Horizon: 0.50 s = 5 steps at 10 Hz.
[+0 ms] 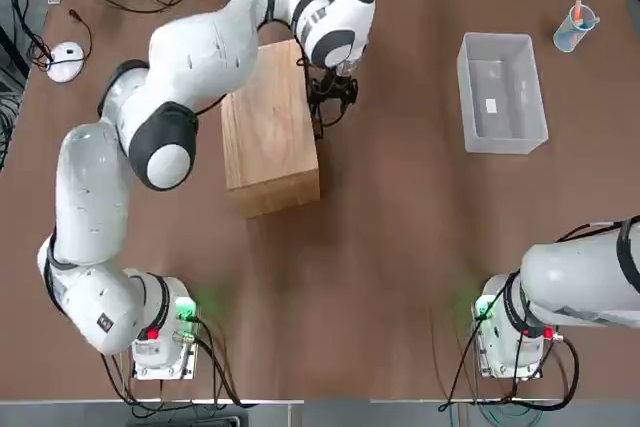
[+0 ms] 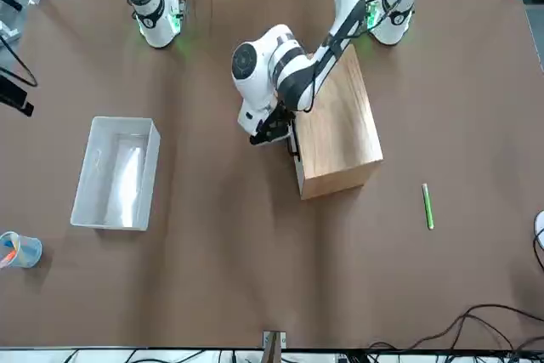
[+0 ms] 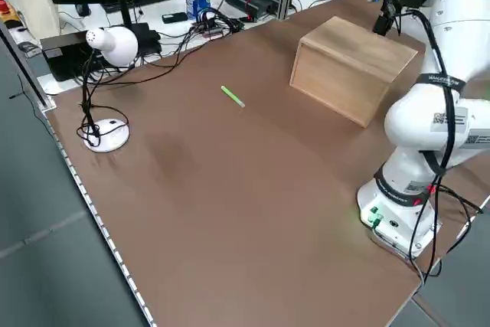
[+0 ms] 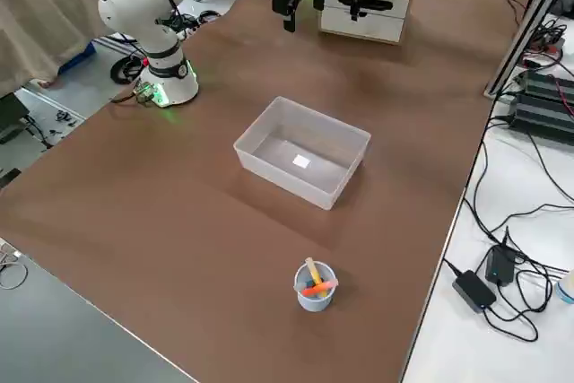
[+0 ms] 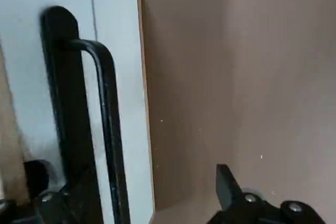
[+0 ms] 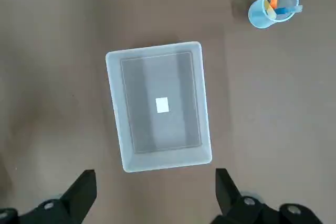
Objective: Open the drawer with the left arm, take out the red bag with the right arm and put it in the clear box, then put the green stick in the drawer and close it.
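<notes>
Drawer (image 5: 123,103) looks shut, so 0 steps done, I'd say. My L pincer (image 2: 270,129) is spread at its handle (image 5: 111,114); R pincer (image 6: 157,203) spread above worktop (image 2: 212,278) nr clear box (image 6: 157,156). Green stick (image 2: 427,207) beside cabinet (image 2: 340,129); red bag n/v.

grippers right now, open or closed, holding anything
left gripper: open, holding nothing, at the drawer's black bar handle
right gripper: open, holding nothing, facing the clear box

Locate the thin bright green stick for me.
The thin bright green stick lies on the brown table; in the front view it's right of the light-wood box cabinet, toward the robot's left.
</notes>
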Tool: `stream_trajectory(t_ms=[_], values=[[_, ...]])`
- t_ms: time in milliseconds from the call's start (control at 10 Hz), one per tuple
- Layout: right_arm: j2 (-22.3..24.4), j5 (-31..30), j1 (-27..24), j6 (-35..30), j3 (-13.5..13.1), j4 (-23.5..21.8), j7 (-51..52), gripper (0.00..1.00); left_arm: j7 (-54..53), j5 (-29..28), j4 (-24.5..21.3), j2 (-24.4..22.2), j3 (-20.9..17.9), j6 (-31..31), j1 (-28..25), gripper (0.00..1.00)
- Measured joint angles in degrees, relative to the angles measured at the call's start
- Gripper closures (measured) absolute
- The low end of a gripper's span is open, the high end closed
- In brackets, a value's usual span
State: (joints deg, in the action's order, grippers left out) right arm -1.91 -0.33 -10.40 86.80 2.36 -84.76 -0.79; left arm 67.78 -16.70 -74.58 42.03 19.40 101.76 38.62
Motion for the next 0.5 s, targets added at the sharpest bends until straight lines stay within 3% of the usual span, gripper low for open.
stream_trajectory(t_ms=[200, 500], values=[[-0.01, -0.02, -0.06, 0.00, 0.00, 0.13, 0.00, 0.00, 0.03, 0.00, 0.03, 0.57, -0.23, 1.73, -0.03, 0.03], [-0.01, -0.02, -0.10, 0.01, 0.00, 0.33, 0.00, 0.00, 1.32, -0.01, 0.03, 0.67, -0.40, 2.41, -0.20, 0.48]])
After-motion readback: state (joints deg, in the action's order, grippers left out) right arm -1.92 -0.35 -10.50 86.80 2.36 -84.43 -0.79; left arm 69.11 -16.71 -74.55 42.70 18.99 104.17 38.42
